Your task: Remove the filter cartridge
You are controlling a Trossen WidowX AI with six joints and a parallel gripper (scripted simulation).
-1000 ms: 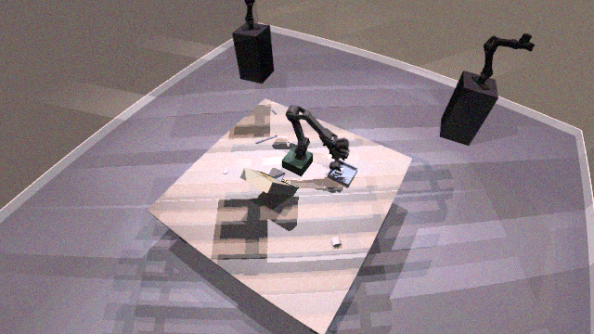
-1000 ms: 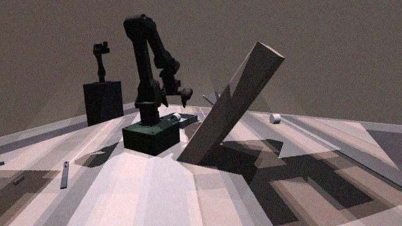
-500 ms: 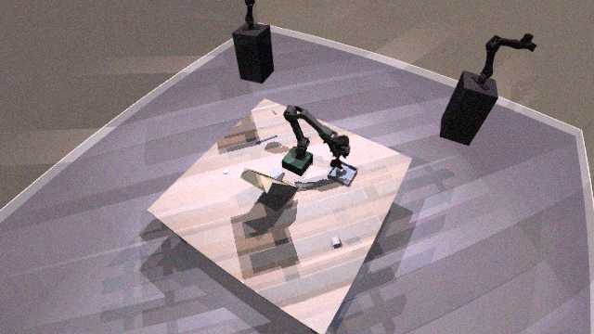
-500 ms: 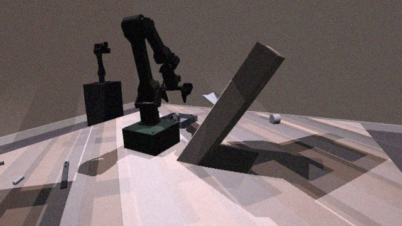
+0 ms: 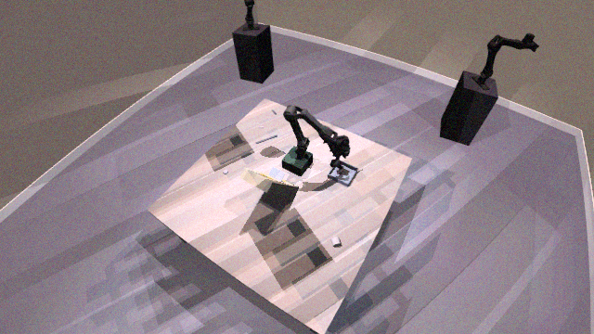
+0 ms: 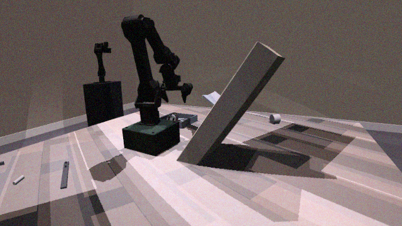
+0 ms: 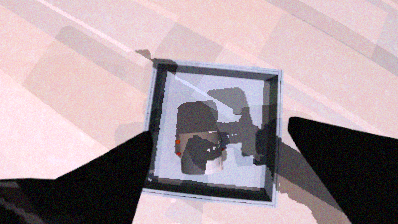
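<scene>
The filter cartridge is pale with two small red-orange marks and is inside the tray. It seems to lie on its side on the tray floor, largely in shadow; its slots cannot be made out. My gripper is open and empty. It hangs above the tray, with its fingertips wide apart on either side of the cartridge and clear of it. The service panel leans at a slant beside the robot base; its socket is not visible.
A white cylinder lies on the table beyond the panel. A grey bar and a small white rod lie on the base's other side. A pale angled plate shows behind the panel.
</scene>
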